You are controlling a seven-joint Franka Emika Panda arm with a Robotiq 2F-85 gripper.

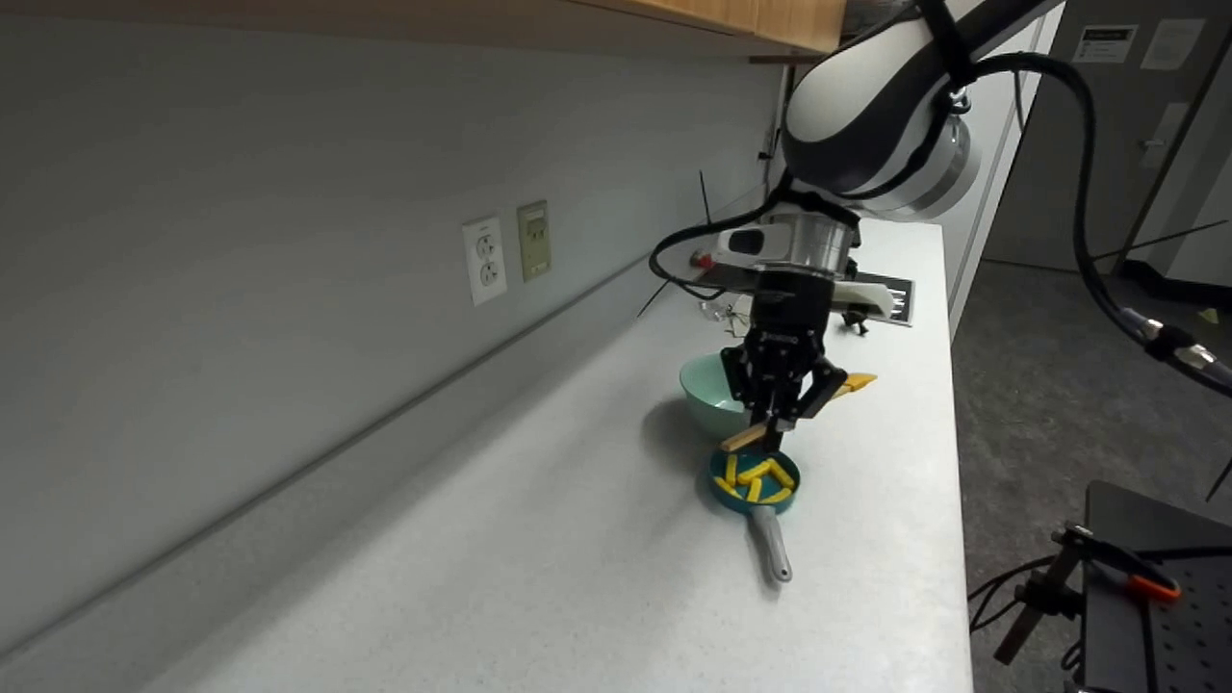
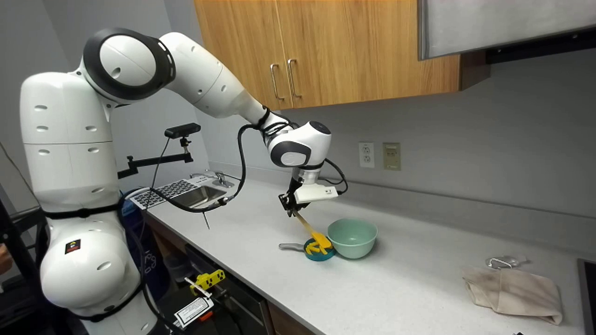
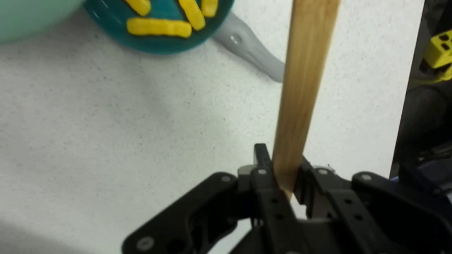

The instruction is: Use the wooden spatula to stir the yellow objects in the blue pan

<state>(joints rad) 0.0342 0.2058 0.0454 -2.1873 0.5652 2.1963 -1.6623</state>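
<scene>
1. The gripper (image 3: 284, 167) is clamping the wooden spatula (image 3: 305, 88), a finger pressing each side of the shaft. It seems to be gripping near the butt end, leaving a long stretch reaching past the fingers; resistance out there could be twisting the shaft loose.
2. The blade (image 1: 855, 384) is pointing toward the front edge of the counter (image 1: 539, 577), and I am judging it to be hanging beside the blue pan (image 3: 159, 46), not over it. In an exterior view it is overlapping the yellow objects (image 2: 311, 249), a misleading line of sight; lowering from here could be landing it on the counter or the rim.
3. The pan is sitting nearer the front edge than the back edge, and nothing visible is bracing it. A hard stroke could be sliding it toward the front.
4. The teal bowl (image 2: 352, 251) is standing just beside the pan, toward the back edge; the views are not settling whether they touch. A wide sweep that way could be jamming one against the other.
5. The pan's grey handle (image 3: 250, 49) is crossing behind the shaft in the wrist view, the gap between them not showing. A low approach could be catching it and tipping the pan.
6. The yellow objects are lying loose inside the pan, some near its rim. Fast stirring could be flicking them out.
</scene>
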